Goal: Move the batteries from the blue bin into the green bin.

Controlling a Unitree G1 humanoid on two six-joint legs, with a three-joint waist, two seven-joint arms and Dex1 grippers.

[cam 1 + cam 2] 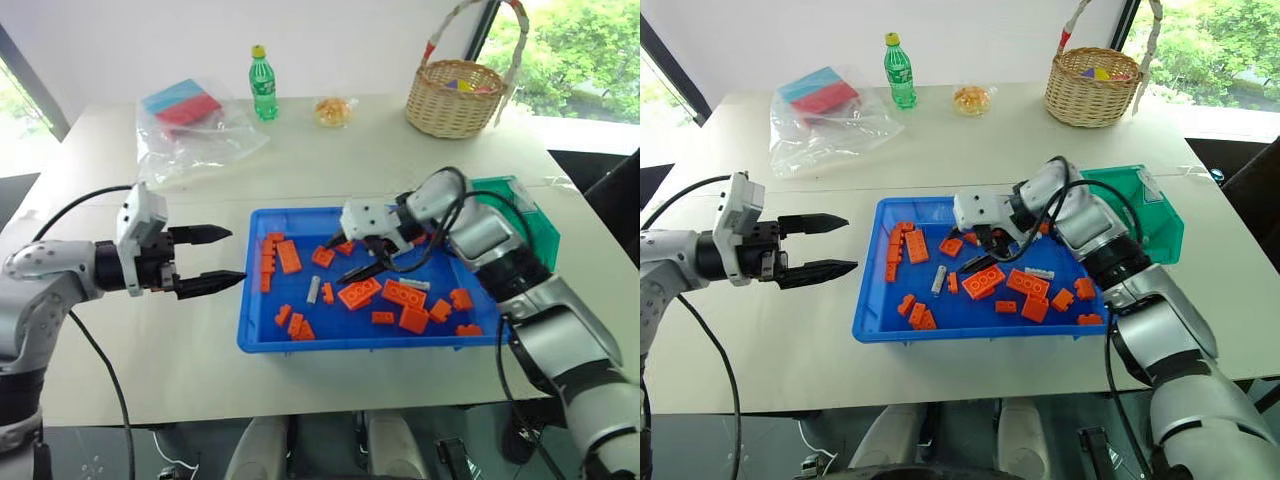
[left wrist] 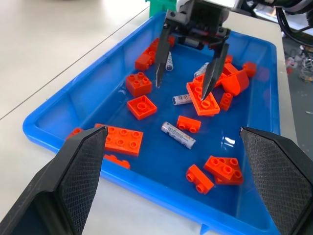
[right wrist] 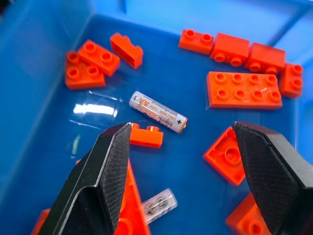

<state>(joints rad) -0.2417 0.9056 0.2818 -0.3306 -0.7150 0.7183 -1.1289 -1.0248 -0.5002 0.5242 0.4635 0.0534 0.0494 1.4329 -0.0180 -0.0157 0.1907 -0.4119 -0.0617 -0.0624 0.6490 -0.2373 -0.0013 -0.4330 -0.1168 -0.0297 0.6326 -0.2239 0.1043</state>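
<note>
With its two black fingers spread wide and empty, the right gripper hung over silver-grey cylindrical batteries lying among orange studded bricks in the shallow bright-blue plastic bin, the small teal-green bin just beside it, while the left gripper stood open over the table near the blue bin

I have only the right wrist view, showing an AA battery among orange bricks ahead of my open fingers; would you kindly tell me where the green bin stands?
Observer: The green bin stands on the table by the far right corner of the blue bin, partly hidden behind the right arm.
Operator: Thank you. Are there more batteries than mine?
Observer: Yes, the left wrist view shows at least three batteries lying among the orange bricks.
Operator: And where is the left gripper?
Observer: The left gripper hangs open over the table, outside the blue bin's left wall, pointing toward it and holding nothing.
</note>
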